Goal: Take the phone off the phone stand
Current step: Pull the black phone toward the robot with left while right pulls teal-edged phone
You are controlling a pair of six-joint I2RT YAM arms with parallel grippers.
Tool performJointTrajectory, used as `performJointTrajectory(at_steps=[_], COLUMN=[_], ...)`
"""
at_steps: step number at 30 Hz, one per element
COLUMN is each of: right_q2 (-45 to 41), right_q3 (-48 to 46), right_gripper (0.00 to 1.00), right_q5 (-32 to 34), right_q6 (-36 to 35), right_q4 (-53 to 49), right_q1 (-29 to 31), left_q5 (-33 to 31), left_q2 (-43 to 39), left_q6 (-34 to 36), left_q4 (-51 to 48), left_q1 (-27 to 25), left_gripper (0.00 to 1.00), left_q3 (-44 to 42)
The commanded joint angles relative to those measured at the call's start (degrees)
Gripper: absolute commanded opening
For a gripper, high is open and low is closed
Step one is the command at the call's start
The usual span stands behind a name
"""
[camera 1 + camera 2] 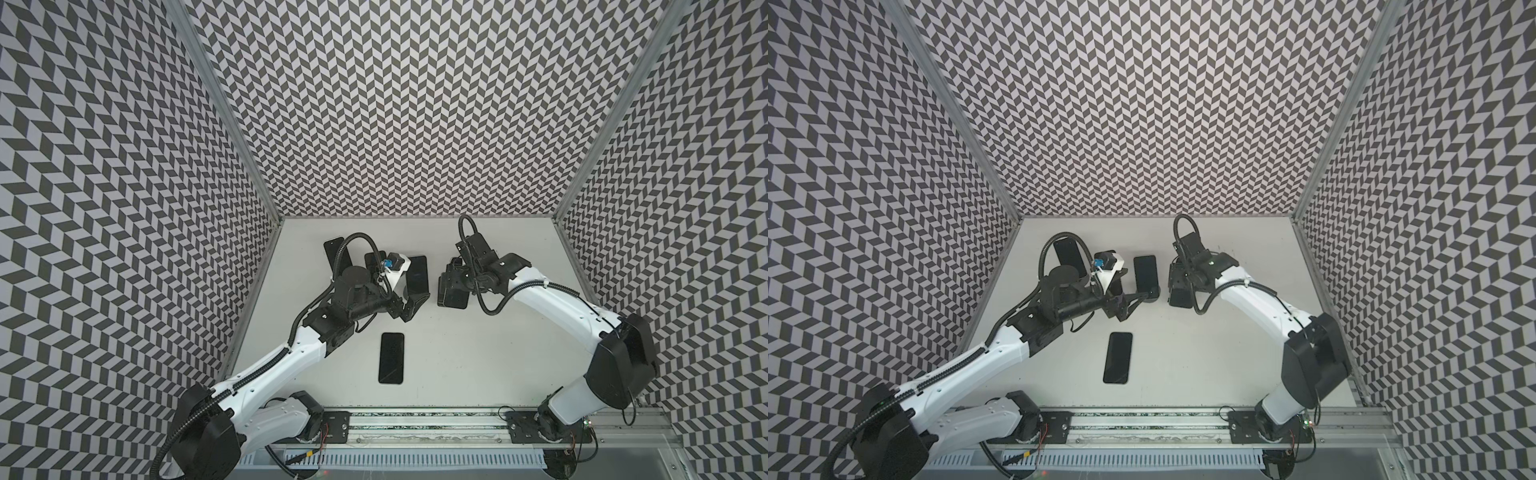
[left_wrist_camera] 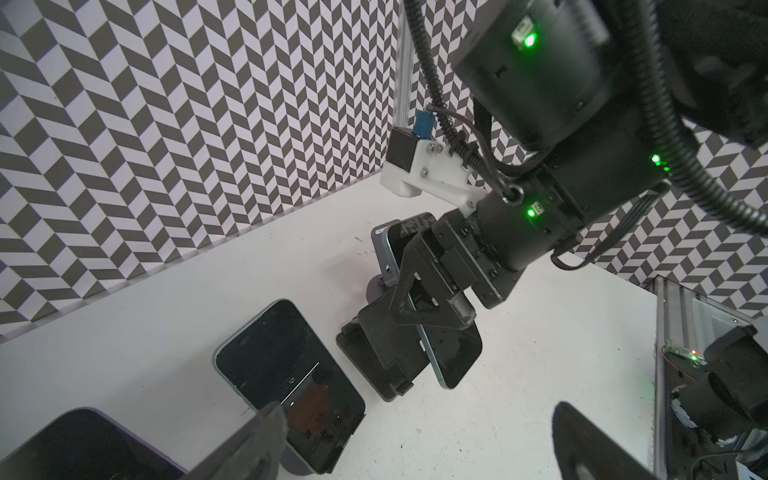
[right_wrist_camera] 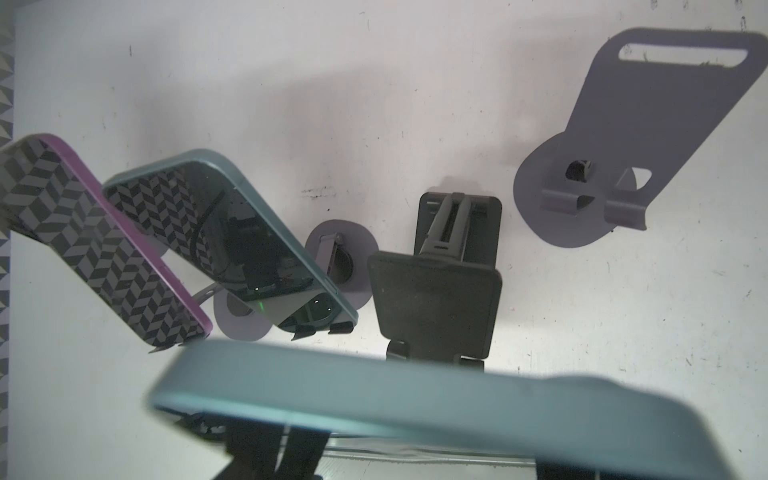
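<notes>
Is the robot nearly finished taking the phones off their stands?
Less than halfway. Done: one flat phone lies on the table. In hand: the right claw grips a teal-cased phone beside the empty black stand. To do: a purple-cased phone, a second teal-cased phone and one more phone sit on stands.

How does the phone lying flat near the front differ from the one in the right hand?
The front phone lies flat on the table, untouched; the held phone is tilted, pinched by the right hand. The front phone's screen shows fully; the held phone's is partly hidden. Both screens are dark.
</notes>
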Motion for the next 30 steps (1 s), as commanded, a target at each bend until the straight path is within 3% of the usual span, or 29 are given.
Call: performJointTrajectory(at_steps=[1,18,30], right_q2=[-3.6,-8.3,-8.8], right_q3=[-1.0,-5.9,-4.0], right_gripper=[0.31,0.31,0.31], right_q5=[0.2,3.1,2.4], right_q6=[1.8,9.3,11.2], right_q4=[1.8,2.2,-0.9], right_q1=[2.1,11.6,15.9], left_q5=[-2.6,-4.7,-3.8], left_q2=[-2.4,-14.3,-16.2], left_q6=[-2.9,-8.3,-12.0], left_q4=[-3.2,-12.7,-19.8], left_q1=[-0.4,-0.6,-1.3], left_gripper=[1.0,0.99,0.97], left_q3=[-1.1,-4.2,-1.6])
